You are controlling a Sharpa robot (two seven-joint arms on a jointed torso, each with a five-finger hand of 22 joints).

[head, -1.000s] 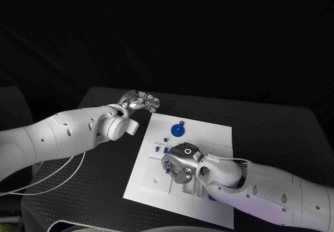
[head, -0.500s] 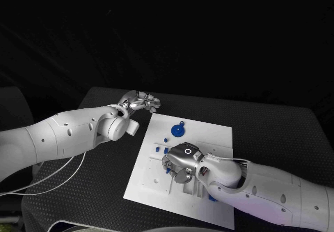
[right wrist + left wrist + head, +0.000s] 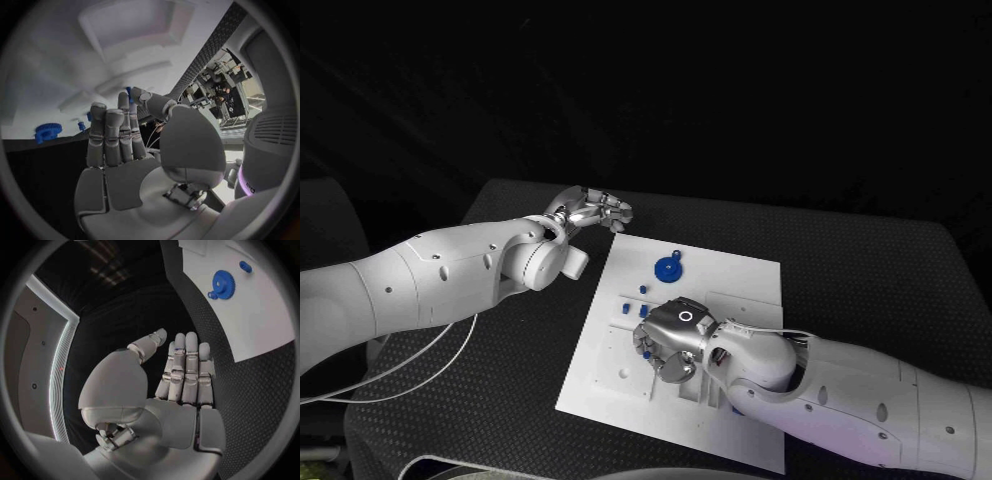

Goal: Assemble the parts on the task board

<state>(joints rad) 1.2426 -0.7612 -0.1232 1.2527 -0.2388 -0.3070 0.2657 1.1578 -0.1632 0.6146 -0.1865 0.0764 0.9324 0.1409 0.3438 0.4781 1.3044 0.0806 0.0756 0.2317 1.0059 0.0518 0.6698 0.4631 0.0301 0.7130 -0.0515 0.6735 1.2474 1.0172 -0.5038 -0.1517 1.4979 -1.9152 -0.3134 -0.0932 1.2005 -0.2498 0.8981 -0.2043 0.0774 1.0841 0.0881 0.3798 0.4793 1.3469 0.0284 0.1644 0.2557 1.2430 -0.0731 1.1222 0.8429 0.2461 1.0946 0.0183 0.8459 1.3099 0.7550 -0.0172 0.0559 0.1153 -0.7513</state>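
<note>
The white task board [image 3: 733, 275] lies in the middle of the black table. A blue gear [image 3: 668, 268] [image 3: 224, 282] [image 3: 47, 131] sits near its far edge, with small blue parts [image 3: 626, 309] standing below it. My right hand [image 3: 672, 340] [image 3: 122, 150] rests low over the board's middle. Its thumb and a fingertip meet on a small blue part [image 3: 128, 91], while the other fingers are bent. My left hand [image 3: 596, 211] [image 3: 181, 375] hovers over the table beyond the board's far left corner, fingers partly curled and holding nothing.
Another blue piece [image 3: 740, 408] lies by my right forearm near the board's front edge. Raised white fixtures [image 3: 733, 305] stand on the board beside the right hand. A white cable [image 3: 408, 370] hangs under my left arm. Black table surrounds the board.
My right hand has shifted very slightly on the board. The left arm and the gear have not moved.
</note>
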